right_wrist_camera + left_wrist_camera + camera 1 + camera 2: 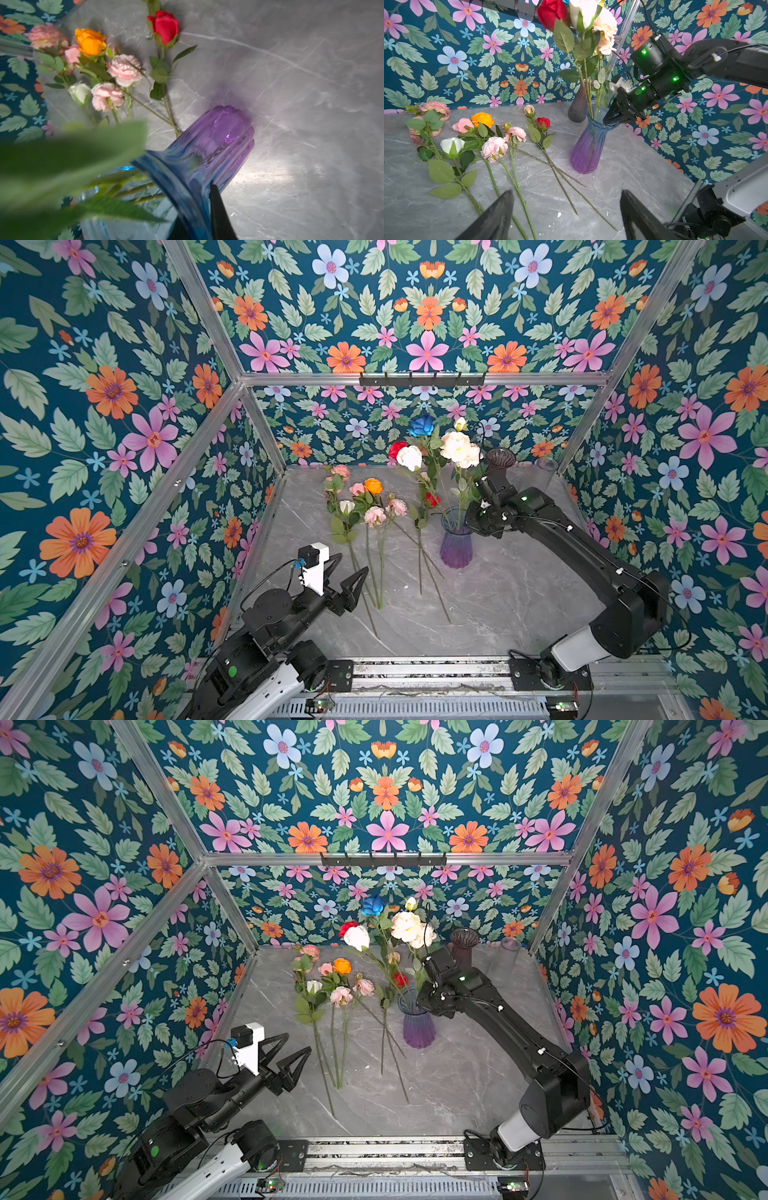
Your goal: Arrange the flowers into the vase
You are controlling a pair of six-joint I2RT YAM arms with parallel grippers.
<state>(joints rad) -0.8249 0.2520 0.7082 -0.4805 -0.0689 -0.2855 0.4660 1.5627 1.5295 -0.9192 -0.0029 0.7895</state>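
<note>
A blue-to-purple ribbed glass vase (456, 543) (418, 1027) (586, 151) stands mid-table and holds several flowers: a white rose (409, 457), cream peonies (457, 448), a blue rose (421, 425) and a red one (397, 449). My right gripper (473, 512) (607, 122) (197, 207) is shut on the vase's rim, with the glass wall (218, 141) between its jaws. Several more flowers lie flat to the left, among them an orange rose (373, 486) (482, 119), a pink peony (375, 515) and a small red rose (432, 499) (165, 27). My left gripper (351, 566) (297, 1044) (566, 193) hangs open and holds nothing, above the stem ends.
A dark smoky vase (500, 462) and a clear glass tumbler (545, 472) stand at the back right. A black hook rail (422, 379) hangs on the back frame. Flower-printed walls close in the grey marble table (519, 605) on three sides.
</note>
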